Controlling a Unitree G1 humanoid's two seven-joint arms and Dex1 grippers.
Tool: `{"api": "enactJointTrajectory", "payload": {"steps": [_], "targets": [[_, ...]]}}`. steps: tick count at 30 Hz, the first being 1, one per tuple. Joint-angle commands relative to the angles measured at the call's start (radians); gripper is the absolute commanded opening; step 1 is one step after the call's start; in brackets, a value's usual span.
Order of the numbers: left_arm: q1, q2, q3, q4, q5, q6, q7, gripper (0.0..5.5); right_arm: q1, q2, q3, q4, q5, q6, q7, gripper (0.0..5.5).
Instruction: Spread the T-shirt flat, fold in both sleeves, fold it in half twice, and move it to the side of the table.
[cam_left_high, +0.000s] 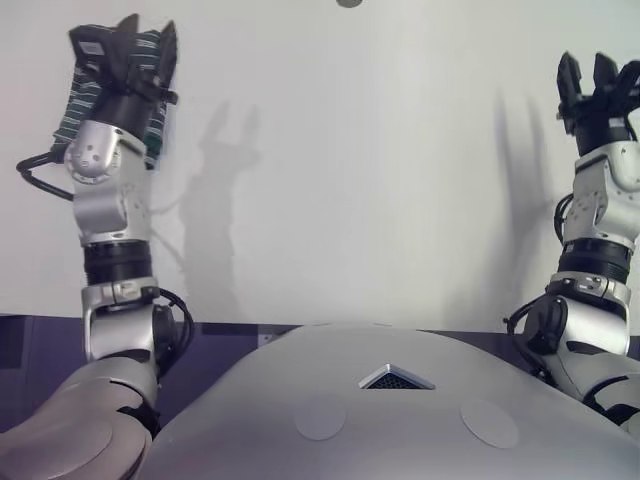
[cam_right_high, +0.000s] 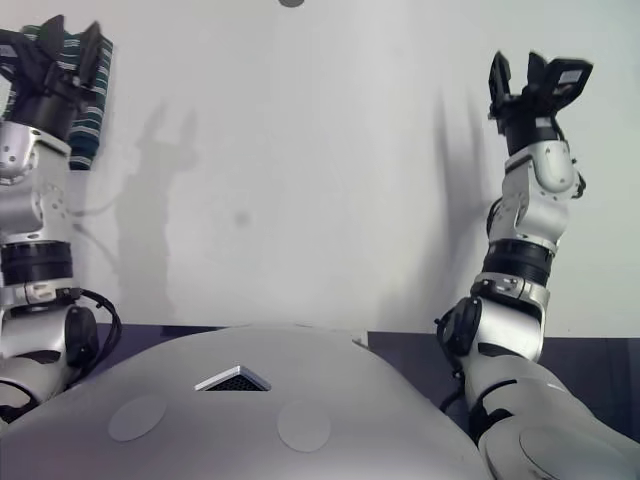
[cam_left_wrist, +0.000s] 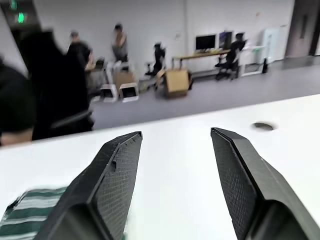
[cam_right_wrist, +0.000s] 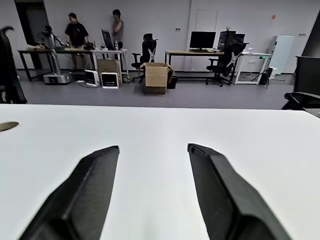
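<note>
The folded T-shirt (cam_left_high: 78, 100) lies at the far left of the counter (cam_left_high: 350, 180), where it belongs, under the left hand (cam_left_high: 148, 30) with fingers apart; the right hand (cam_left_high: 598, 70), also apart, holds nothing.

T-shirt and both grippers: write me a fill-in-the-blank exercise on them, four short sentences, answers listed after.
1. The green-and-white fabric T-shirt has a ____ pattern.
2. It lies toward the robot's ____ on the flat white table.
3. The left gripper, close by it, has its fingers ____.
4. The right gripper holds ____.
Missing words: striped; left; open; nothing.
</note>
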Motion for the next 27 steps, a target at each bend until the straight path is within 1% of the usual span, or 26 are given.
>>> {"api": "enactJointTrajectory", "payload": {"steps": [1, 3, 6, 8, 10, 12, 15, 20, 24, 27], "targets": [[0.047, -0.026, -0.004, -0.120, 0.053, 0.062, 0.070, 2.53, -0.054, 0.027, 0.008, 0.044, -0.035, -0.083, -0.066, 2.56], [0.074, -0.002, 0.043, -0.113, 0.049, 0.061, 0.062, 2.53, -0.072, 0.042, 0.031, 0.052, -0.070, -0.118, -0.117, 2.56], [0.094, 0.044, 0.118, -0.081, 0.015, 0.072, 0.018, 2.53, -0.066, 0.061, 0.052, 0.026, -0.083, -0.142, -0.130, 2.56], [0.063, 0.072, 0.157, -0.041, -0.006, 0.085, -0.008, 2.53, -0.026, 0.079, 0.051, -0.042, -0.038, -0.134, -0.098, 2.56], [0.008, 0.095, 0.192, 0.029, -0.034, 0.097, -0.039, 2.53, 0.020, 0.110, 0.059, -0.131, -0.022, -0.120, -0.105, 2.56], [-0.057, 0.103, 0.171, 0.109, -0.018, 0.083, -0.070, 2.53, 0.063, 0.135, 0.081, -0.213, -0.025, -0.116, -0.113, 2.56], [-0.100, 0.098, 0.138, 0.117, 0.009, 0.076, -0.092, 2.53, 0.078, 0.139, 0.084, -0.243, -0.024, -0.104, -0.114, 2.56], [-0.032, 0.038, 0.124, 0.029, 0.046, 0.060, -0.029, 2.53, 0.017, 0.108, 0.073, -0.171, -0.017, -0.072, -0.102, 2.56], [0.046, -0.006, 0.108, -0.049, 0.084, 0.040, 0.016, 2.53, -0.023, 0.066, 0.048, -0.092, 0.005, -0.057, -0.066, 2.56], [0.068, -0.040, 0.106, -0.098, 0.087, 0.046, 0.044, 2.53, -0.047, 0.035, 0.029, -0.045, 0.020, -0.044, -0.048, 2.56]]}}
